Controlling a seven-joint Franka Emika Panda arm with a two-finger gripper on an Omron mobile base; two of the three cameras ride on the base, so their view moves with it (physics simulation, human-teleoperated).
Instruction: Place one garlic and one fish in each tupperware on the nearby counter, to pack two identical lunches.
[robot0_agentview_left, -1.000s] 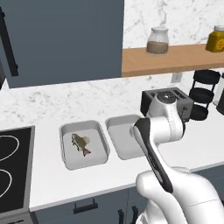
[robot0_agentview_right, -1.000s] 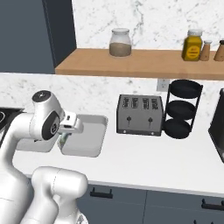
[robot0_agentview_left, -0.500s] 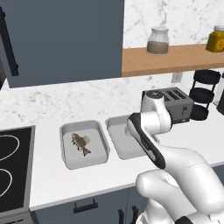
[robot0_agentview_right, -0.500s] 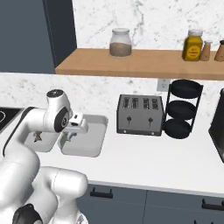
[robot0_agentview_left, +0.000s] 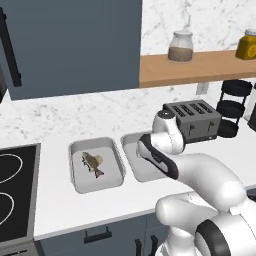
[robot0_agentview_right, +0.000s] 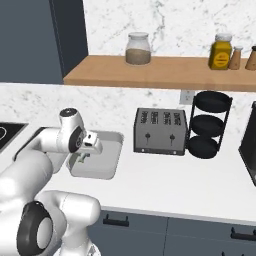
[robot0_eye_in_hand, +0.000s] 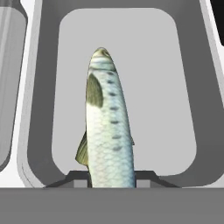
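Note:
A slim silvery-green fish (robot0_eye_in_hand: 107, 127) lies roughly level in my gripper (robot0_eye_in_hand: 111, 178), which is shut around its middle. It hovers over the middle of the right tupperware (robot0_eye_in_hand: 162, 87), a pale grey tray on the white counter (robot0_agentview_left: 50, 125). From the right base view my gripper (robot0_agentview_right: 84, 154) sits over the near left part of that tray (robot0_agentview_right: 107, 150). The arm covers part of this tray (robot0_agentview_left: 134, 165) in the left base view. The left tupperware (robot0_agentview_left: 107, 176) holds the brown mottled fish (robot0_agentview_left: 91, 163), with a small cream garlic bulb (robot0_agentview_left: 100, 159) touching it.
A dark toaster (robot0_agentview_right: 160, 131) stands just right of the trays, and a black tiered rack (robot0_agentview_right: 210, 122) beyond it. A stovetop (robot0_agentview_left: 10, 195) lies at the left counter end. A wooden shelf (robot0_agentview_right: 165, 75) with jars runs above.
The hand has turned and shifted slightly further over the right tray, still carrying the slim fish. The trays and the brown fish have not moved.

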